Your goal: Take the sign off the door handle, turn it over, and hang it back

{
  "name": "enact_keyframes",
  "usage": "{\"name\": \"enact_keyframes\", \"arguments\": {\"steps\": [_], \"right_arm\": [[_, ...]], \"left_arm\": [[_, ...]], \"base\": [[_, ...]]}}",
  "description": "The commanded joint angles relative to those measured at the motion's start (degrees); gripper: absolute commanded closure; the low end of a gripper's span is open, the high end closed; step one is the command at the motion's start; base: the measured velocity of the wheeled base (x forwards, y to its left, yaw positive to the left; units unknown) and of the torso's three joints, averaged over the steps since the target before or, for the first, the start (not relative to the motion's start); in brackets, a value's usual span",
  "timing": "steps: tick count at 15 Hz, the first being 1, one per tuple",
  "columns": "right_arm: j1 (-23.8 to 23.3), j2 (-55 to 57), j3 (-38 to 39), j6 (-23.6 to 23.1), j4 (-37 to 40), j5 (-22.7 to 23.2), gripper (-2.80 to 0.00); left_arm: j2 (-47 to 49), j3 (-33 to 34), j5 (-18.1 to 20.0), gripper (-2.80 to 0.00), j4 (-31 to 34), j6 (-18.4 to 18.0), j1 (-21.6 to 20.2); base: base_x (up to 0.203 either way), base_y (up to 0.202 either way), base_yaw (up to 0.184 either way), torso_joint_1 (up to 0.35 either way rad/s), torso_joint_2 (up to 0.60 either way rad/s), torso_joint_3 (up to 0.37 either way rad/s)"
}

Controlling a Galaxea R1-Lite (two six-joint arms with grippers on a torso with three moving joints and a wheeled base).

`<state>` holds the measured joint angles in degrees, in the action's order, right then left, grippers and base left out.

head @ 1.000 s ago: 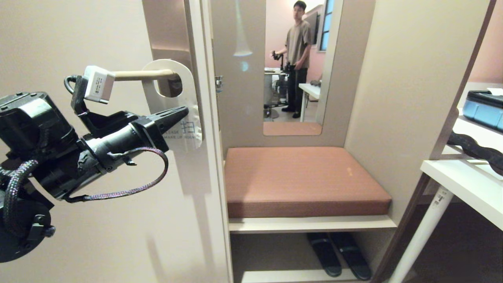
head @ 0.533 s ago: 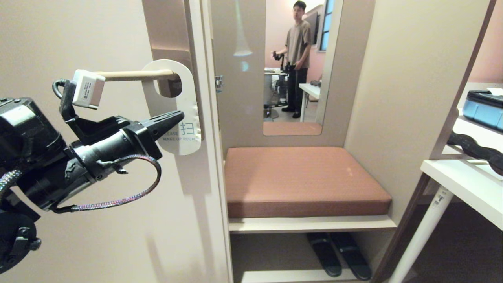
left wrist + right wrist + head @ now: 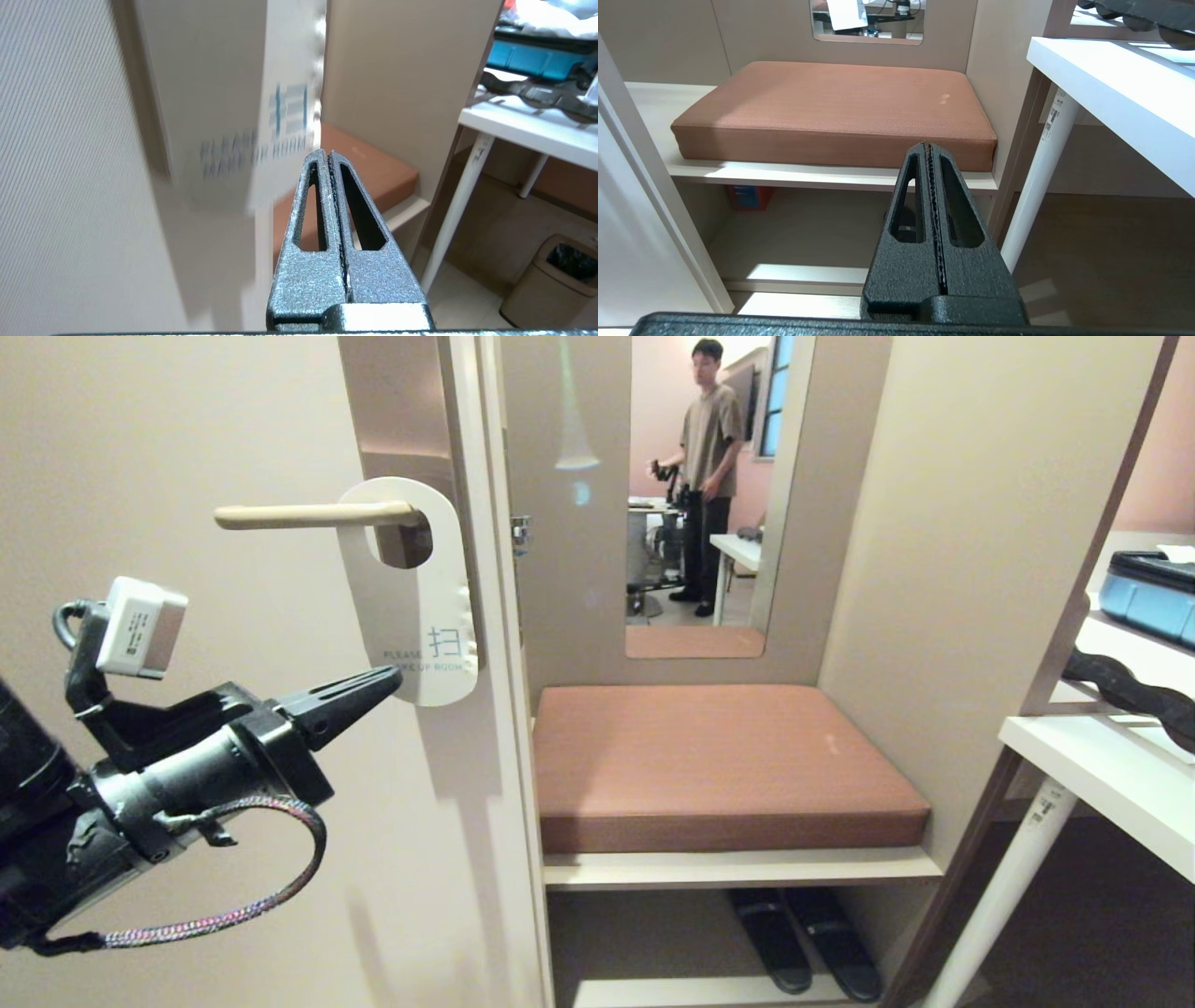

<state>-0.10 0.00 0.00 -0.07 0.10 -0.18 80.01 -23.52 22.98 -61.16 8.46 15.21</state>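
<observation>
Your left hand point(image 3: 397, 678) has dropped back toward 8 o'clock, clenched on nothing, its tip at the sign's point(image 3: 420, 607) lower corner; that sign hangs white-side-out on the door handle point(image 3: 313, 514). Expect light, thin, swinging card: pinch its lower edge. Door point(image 3: 233, 420) close behind, cushioned bench point(image 3: 719, 765) at 3 o'clock; right hand point(image 3: 930, 148) clenched, idle

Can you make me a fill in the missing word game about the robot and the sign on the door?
1. The sign hangs on the door ____.
2. The side of the sign we can see is ____ with blue letters.
3. The left gripper, near the sign's bottom end, has its fingers ____.
4. The bench beside the door holds a ____ cushion.

Missing words: handle; white; shut; brown
</observation>
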Motion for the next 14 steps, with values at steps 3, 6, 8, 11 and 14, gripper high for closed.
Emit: {"name": "enact_keyframes", "arguments": {"steps": [3, 6, 8, 11, 14], "right_arm": [[0.0, 0.0, 0.0, 0.0, 0.0, 0.0, 0.00], [0.0, 0.0, 0.0, 0.0, 0.0, 0.0, 0.00], [0.0, 0.0, 0.0, 0.0, 0.0, 0.0, 0.00], [0.0, 0.0, 0.0, 0.0, 0.0, 0.0, 0.00], [0.0, 0.0, 0.0, 0.0, 0.0, 0.0, 0.00]], "left_arm": [[-6.6, 5.4, 0.1, 0.00, -0.2, 0.2, -2.7], [-10.2, 8.6, 0.1, 0.00, -0.2, 0.0, -5.2], [-11.9, 10.8, 0.1, 0.00, -0.1, 0.0, -7.2], [-13.7, 13.7, 0.1, 0.00, 0.0, 0.3, -10.4], [-17.0, 17.0, 0.1, 0.00, 0.4, 0.1, -11.4]], "base": [[0.000, 0.000, 0.000, 0.000, 0.00, 0.000], [0.000, 0.000, 0.000, 0.000, 0.00, 0.000], [0.000, 0.000, 0.000, 0.000, 0.00, 0.000], [0.000, 0.000, 0.000, 0.000, 0.00, 0.000], [0.000, 0.000, 0.000, 0.000, 0.00, 0.000]]}}
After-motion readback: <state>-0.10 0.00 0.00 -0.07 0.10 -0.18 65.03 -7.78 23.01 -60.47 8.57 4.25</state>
